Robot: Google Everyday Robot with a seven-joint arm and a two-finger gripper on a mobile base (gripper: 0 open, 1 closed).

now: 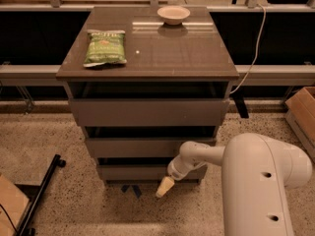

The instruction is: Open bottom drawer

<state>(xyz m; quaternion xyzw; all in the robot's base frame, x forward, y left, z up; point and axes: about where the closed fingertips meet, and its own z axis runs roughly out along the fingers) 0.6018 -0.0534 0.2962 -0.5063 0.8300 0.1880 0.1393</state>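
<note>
The bottom drawer (pixel 133 171) is the lowest of the cabinet's three grey-brown fronts, with a dark gap above it. Its front stands slightly forward of the cabinet body. My gripper (pixel 164 187) hangs from the white arm just below and in front of the drawer's right half, its cream tip pointing down and left toward the floor. The middle drawer (pixel 147 146) and the tall top drawer (pixel 147 112) sit above.
A green snack bag (pixel 104 47) and a white bowl (pixel 173 14) lie on the cabinet top. A black stand leg (pixel 42 193) lies on the floor at left. Cardboard boxes sit at far right (pixel 301 112) and bottom left (pixel 10 205).
</note>
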